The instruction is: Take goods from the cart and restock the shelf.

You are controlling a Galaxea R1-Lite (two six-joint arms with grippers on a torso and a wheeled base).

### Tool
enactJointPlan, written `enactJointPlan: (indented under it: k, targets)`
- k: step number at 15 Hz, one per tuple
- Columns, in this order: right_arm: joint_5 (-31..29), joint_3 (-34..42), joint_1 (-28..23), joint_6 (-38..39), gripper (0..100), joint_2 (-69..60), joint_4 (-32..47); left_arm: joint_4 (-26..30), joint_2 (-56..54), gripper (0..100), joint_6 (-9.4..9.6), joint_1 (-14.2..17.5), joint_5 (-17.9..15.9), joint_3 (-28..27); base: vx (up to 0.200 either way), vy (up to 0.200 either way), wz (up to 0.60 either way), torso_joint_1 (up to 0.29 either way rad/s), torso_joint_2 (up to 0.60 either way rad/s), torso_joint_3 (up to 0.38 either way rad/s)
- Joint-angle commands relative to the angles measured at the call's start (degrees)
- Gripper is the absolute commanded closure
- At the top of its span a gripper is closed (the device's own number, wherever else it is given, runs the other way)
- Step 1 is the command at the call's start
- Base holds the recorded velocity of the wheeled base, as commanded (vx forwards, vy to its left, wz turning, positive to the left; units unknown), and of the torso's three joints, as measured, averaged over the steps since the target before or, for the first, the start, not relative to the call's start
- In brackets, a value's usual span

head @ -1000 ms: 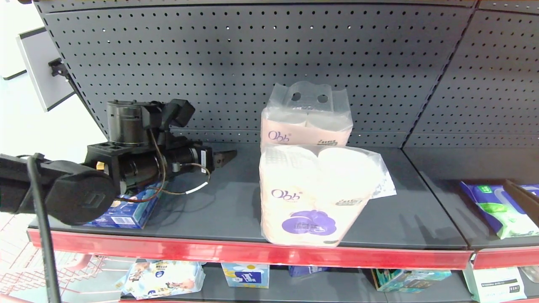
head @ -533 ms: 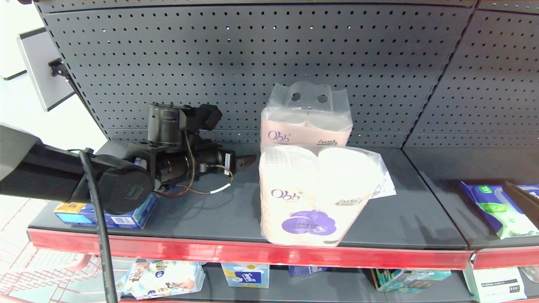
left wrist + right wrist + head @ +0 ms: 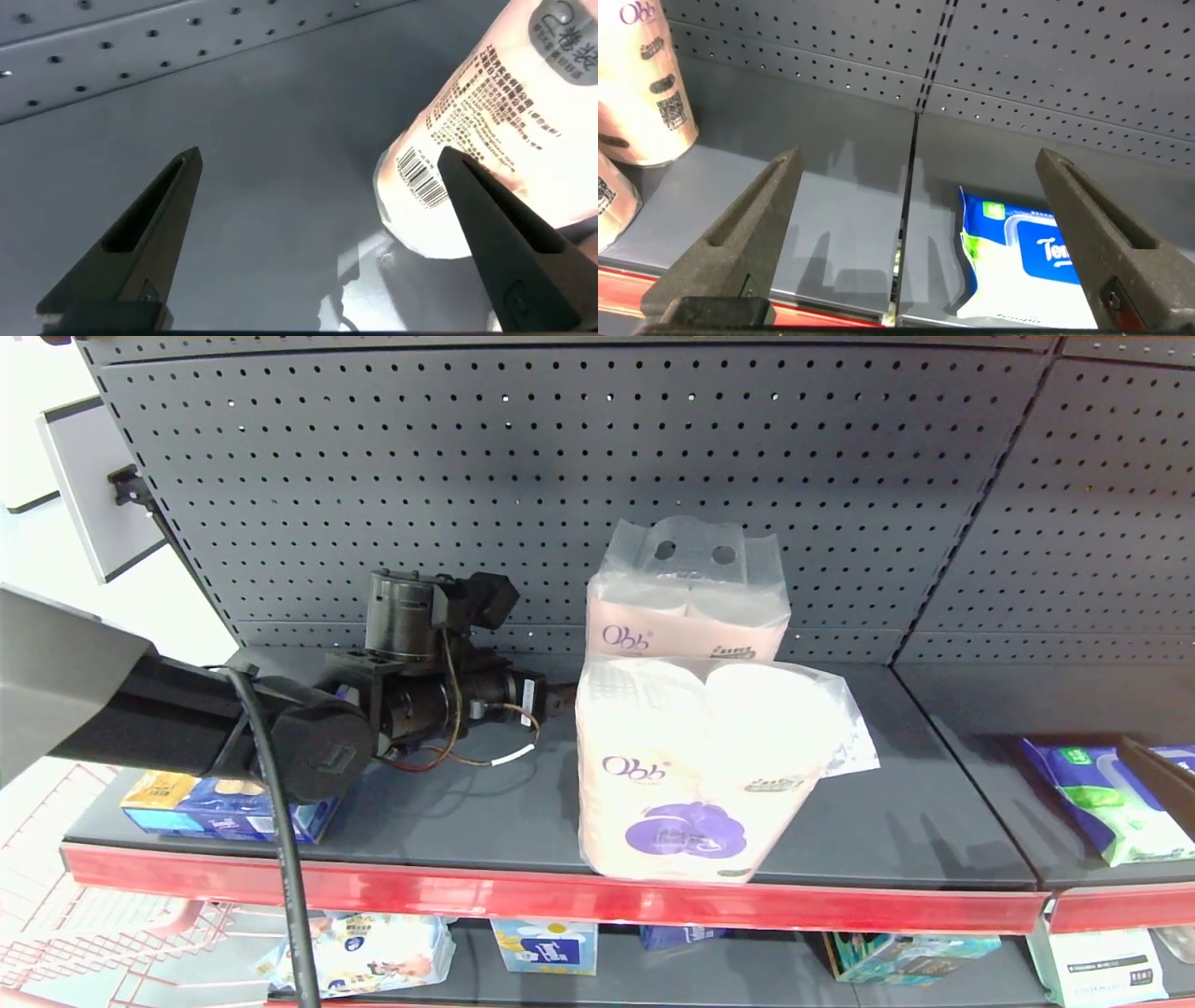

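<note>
1. Even overhead light is falling on the shelf deck [image 3: 485, 803] in the head view, and the pegboard back panel [image 3: 560, 448] is showing uniformly lit.
2. The background past the shelf's left end [image 3: 28, 569] is washing out to white.
3. The front tissue pack [image 3: 691, 765] is casting a soft shadow on the deck beside it, and its plastic wrap is glinting.
4. The lower shelf [image 3: 747, 980] is sitting in shade.
5. Straight panel lines are bowing toward the head view's edges.
6. In the left wrist view, a pale sheen is lying on the deck beside a brightly lit wrapped pack [image 3: 486, 140].
</note>
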Motion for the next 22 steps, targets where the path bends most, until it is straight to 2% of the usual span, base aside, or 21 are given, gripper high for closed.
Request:
enactJointPlan:
  k: [1,5,6,7,9,10,11,12,13,18,19,21,22]
  targets:
    - [0.0,0.1,0.0,0.0,0,-0.2,0.0,0.0,0.4,0,-0.02,-0.5,0.0,-0.3,0.0,0.0,0.0,0.0,0.0,0.0]
    - [0.0,0.1,0.0,0.0,0,-0.7,0.0,0.0,0.2,0,-0.11,-0.1,0.1,0.2,0.0,0.0,0.0,0.0,0.0,0.0]
    - [0.0,0.2,0.0,0.0,0,-0.7,0.0,0.0,-0.2,0,-0.11,0.5,0.9,0.4,0.0,0.0,0.0,0.0,0.0,0.0]
    - [0.0,0.4,0.0,0.0,0,-0.7,0.0,0.0,-1.1,0,-0.19,1.9,2.1,0.9,0.0,0.0,0.0,0.0,0.0,0.0]
    - [0.2,2.5,0.0,0.0,0,-1.7,0.0,0.0,-5.1,0,-0.19,6.1,2.2,3.3,0.0,0.0,0.0,0.0,0.0,0.0]
    - [0.3,4.5,0.0,0.0,0,-2.6,0.0,0.1,-8.6,0,-0.19,8.8,2.2,5.6,0.0,0.0,0.0,0.0,0.0,0.0]
    - [0.3,5.6,0.0,0.0,0,-3.1,0.0,0.1,-11.4,0,-0.19,10.3,2.1,7.5,0.0,0.0,0.0,0.0,0.0,0.0]
    - [0.2,7.4,0.0,0.0,0,-4.0,0.0,0.8,-18.2,0,-0.19,13.0,1.8,12.1,0.0,0.0,0.0,0.0,0.0,0.0]
    - [0.1,8.1,0.0,0.0,0,-4.6,0.0,2.4,-22.5,0,-0.19,13.7,1.7,14.2,0.0,0.0,0.0,0.0,0.0,0.0]
    - [0.0,12.4,-1.9,0.0,0,-9.7,0.1,21.6,-60.3,0,-1.86,14.3,1.8,27.3,0.0,0.0,0.0,0.0,0.0,0.0]
    - [0.2,13.7,-1.8,0.0,0,-9.6,0.1,31.6,-72.4,0,-1.86,14.5,3.3,28.8,0.0,0.0,0.0,0.0,0.0,0.0]
    - [-0.9,13.7,-2.6,0.0,0,-9.0,0.1,50.9,-89.9,0,-1.77,14.5,7.7,29.2,0.0,0.0,0.0,0.0,0.0,0.0]
    - [-1.4,13.7,-3.0,0.0,0,-9.5,0.1,54.4,-93.1,0,-1.86,14.5,8.1,29.3,0.0,0.0,0.0,0.0,0.0,0.0]
